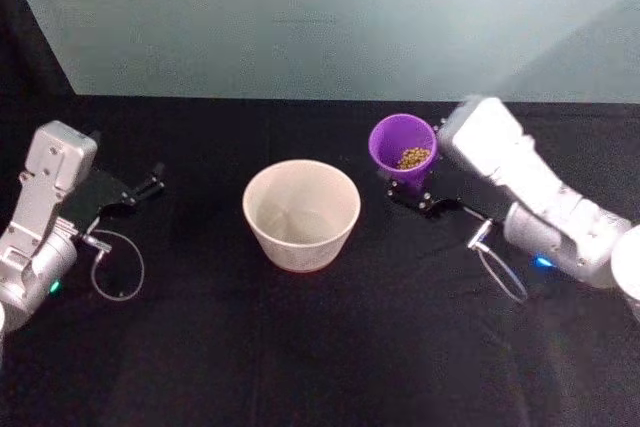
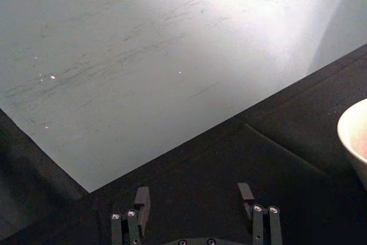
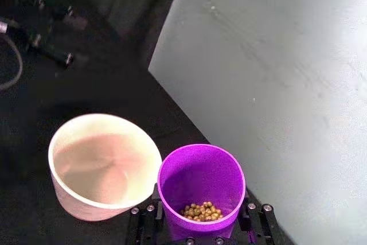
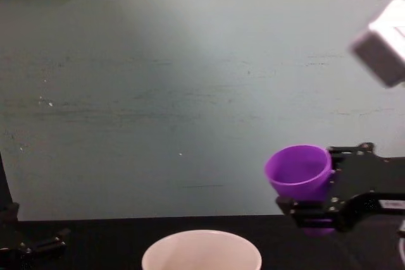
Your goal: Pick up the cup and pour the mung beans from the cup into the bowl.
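Two arms, one job. From the head view, my right gripper is clamped around the purple cup. It stands upright just right of the bowl and a little farther back, with beans lying in its bottom. My left gripper is parked at the left of the table, well apart from the bowl.

In the left wrist view its fingers are spread with nothing between them.

In the right wrist view the cup is gripped on both sides, mouth up, its rim just beside the rim of the empty bowl.

In the chest view the cup hangs above the table, higher than the bowl's rim and to its right.

As I judge it, the pour turns on this: the bowl lies left of my right gripper, so I should carry the cup left and tip its mouth that way.
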Motion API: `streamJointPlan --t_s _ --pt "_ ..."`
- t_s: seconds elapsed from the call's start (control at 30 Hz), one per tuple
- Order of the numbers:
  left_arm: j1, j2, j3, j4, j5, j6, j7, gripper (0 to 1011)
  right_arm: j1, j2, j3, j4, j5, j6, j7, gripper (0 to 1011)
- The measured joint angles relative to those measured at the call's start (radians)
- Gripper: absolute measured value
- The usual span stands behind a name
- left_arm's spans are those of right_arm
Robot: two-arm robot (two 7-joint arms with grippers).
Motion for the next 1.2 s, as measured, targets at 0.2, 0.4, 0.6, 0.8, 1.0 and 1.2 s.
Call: streamJointPlan --t_s 0.2,0.4,0.6,0.8,1.0,1.2 --pt "0.000 0.000 0.000 0.000 0.000 0.000 0.000 1000 0.074 -0.011 -0.085 0.013 -0.151 0.027 0.008 720" --pt "0.000 0.000 0.000 0.000 0.000 0.000 0.000 1000 0.149 -0.028 -0.167 0.042 -0.289 0.045 0.037 720" --pt "0.000 0.000 0.000 0.000 0.000 0.000 0.000 1000 0.202 -0.043 -0.229 0.072 -0.397 0.054 0.058 720" --pt "0.000 0.000 0.000 0.000 0.000 0.000 0.000 1000 0.247 -0.059 -0.299 0.102 -0.536 0.063 0.065 720" --pt "0.000 0.000 0.000 0.000 0.000 0.000 0.000 1000 0.264 -0.069 -0.338 0.119 -0.628 0.069 0.055 720" --pt "0.000 0.000 0.000 0.000 0.000 0.000 0.000 1000 0.275 -0.077 -0.362 0.131 -0.694 0.065 0.053 720"
